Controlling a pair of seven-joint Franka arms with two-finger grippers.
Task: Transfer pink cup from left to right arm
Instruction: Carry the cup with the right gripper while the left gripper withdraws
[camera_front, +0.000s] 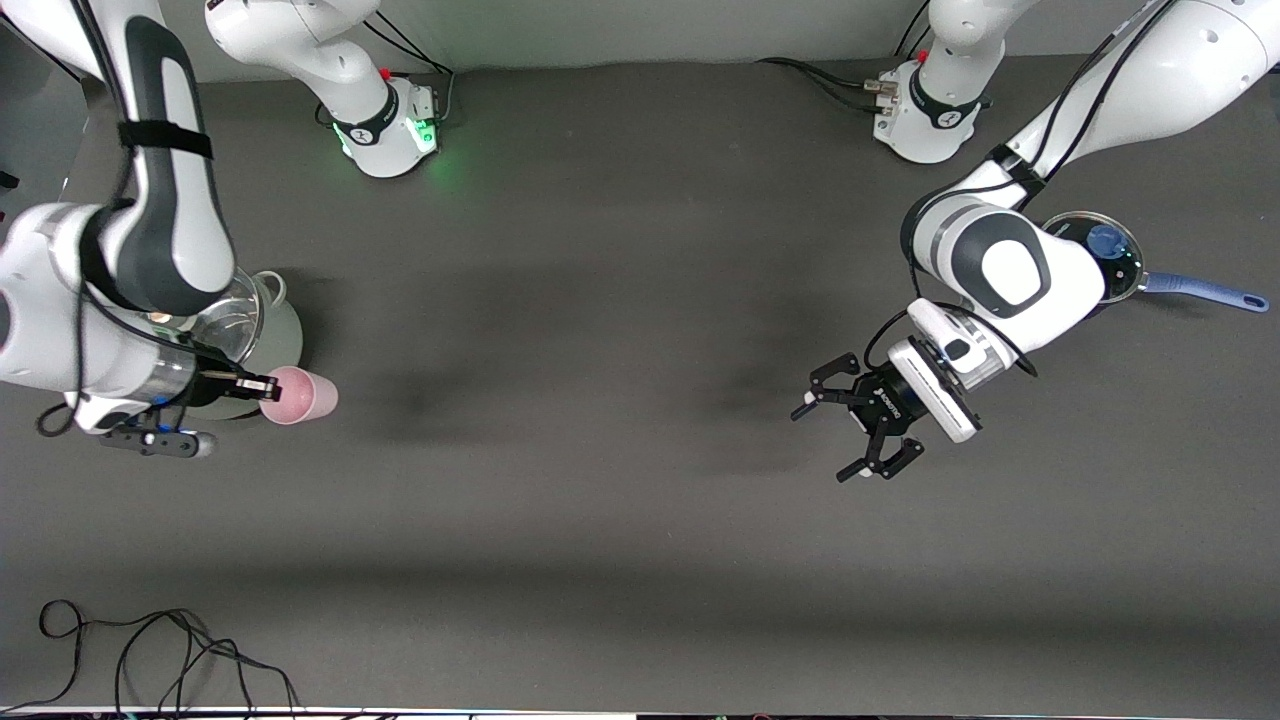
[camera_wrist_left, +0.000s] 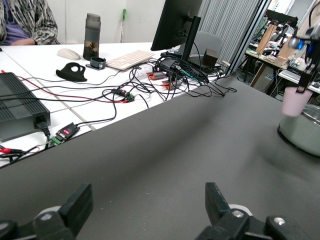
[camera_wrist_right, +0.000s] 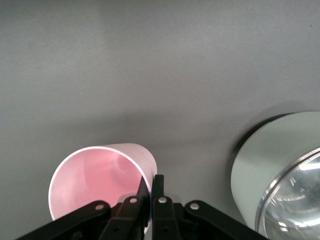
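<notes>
The small pale-pink tapered plastic cup (camera_front: 297, 395) hangs upright over the desk (camera_front: 600, 500) at the right arm's end, its long axis roughly vertical. In the right wrist view its open mouth (camera_wrist_right: 97, 182) faces that camera and its base points away, down toward the desk. The right gripper (camera_front: 262, 386) has its slim black jaws shut on the cup's rim, 1 finger (camera_wrist_right: 159, 192) outside the wall and the other inside. Just beside the cup stands a pale-green pot with a glass lid (camera_front: 262, 335), partly under the right arm.

The left gripper (camera_front: 862, 420), a black linkage claw, hovers over the desk toward the left arm's end, its jaws spread wide and holding nothing. Near its arm sits a blue-handled pan with a glass lid (camera_front: 1115, 262).

The desk is a dark grey matte sheet, with loose black cables (camera_front: 150, 650) at its edge nearest the front camera. The left wrist view shows a white worktable (camera_wrist_left: 75, 75) with a keyboard, bottle, monitor and tangled wires.
</notes>
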